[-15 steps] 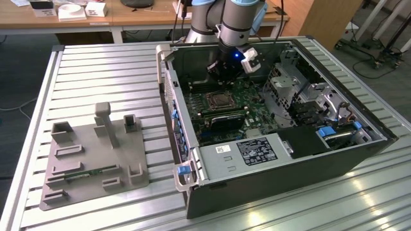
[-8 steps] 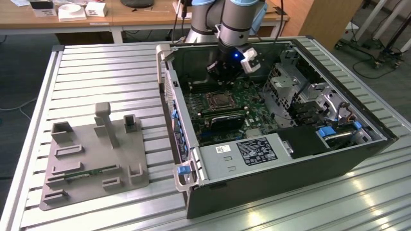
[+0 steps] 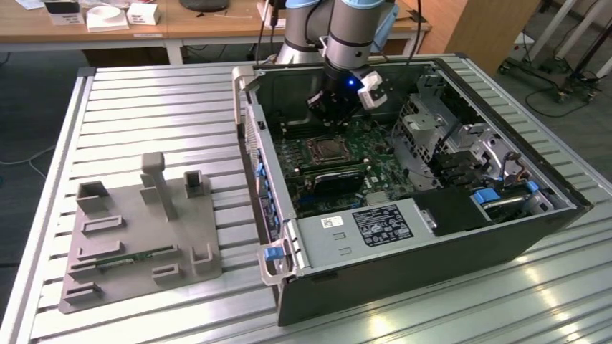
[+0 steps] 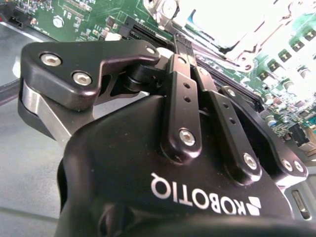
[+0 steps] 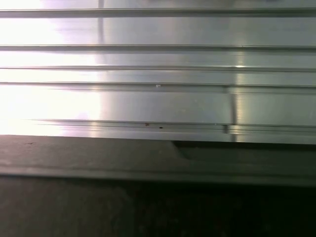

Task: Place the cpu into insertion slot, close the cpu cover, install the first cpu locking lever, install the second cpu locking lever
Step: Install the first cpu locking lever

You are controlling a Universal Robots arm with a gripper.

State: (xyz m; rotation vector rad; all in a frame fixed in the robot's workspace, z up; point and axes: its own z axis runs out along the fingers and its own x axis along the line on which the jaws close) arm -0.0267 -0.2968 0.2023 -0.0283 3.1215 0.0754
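Note:
In the exterior view my gripper (image 3: 326, 117) hangs inside the open computer case (image 3: 535, 215), just above the green motherboard (image 3: 368, 154) and a little behind the socket. The silvery cpu cover (image 3: 328, 138) lies flat as a frame on the socket, and a darker square, the cpu (image 3: 328, 150), shows in its window. In the second wrist view the black fingers (image 4: 178, 59) stand pressed together, and I see nothing held between them. Beyond their tips the socket's bright metal (image 4: 232, 24) is washed out by glare. I cannot make out the locking levers.
A grey box with a white label (image 3: 368, 226) fills the case's near end and a metal drive cage (image 3: 440, 132) stands at the exterior view's right. A grey fixture block (image 3: 139, 229) sits on the slatted metal table (image 3: 153, 107). The first wrist view faces the table slats (image 5: 158, 98).

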